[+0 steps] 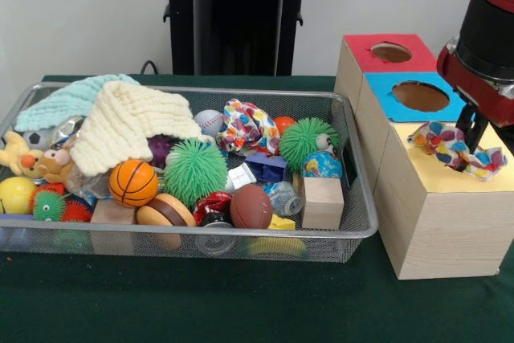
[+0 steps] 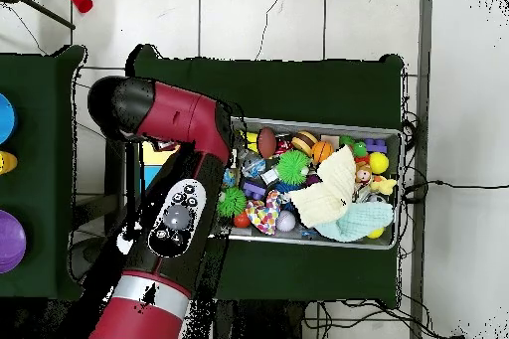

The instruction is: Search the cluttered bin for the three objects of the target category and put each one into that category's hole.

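Two spotted bundles show: one [image 1: 455,149] lies over the yellow-surround hole [image 1: 450,168] of the largest of three wooden boxes, pinched by the gripper's [image 1: 470,136] fingers, and one [image 1: 249,128] sits in the wire bin [image 1: 365,222] among balls and cloths.

My arm [image 2: 179,171] reads glossy red with black joint housings. I see a white panel [image 2: 177,214] with round black buttons.
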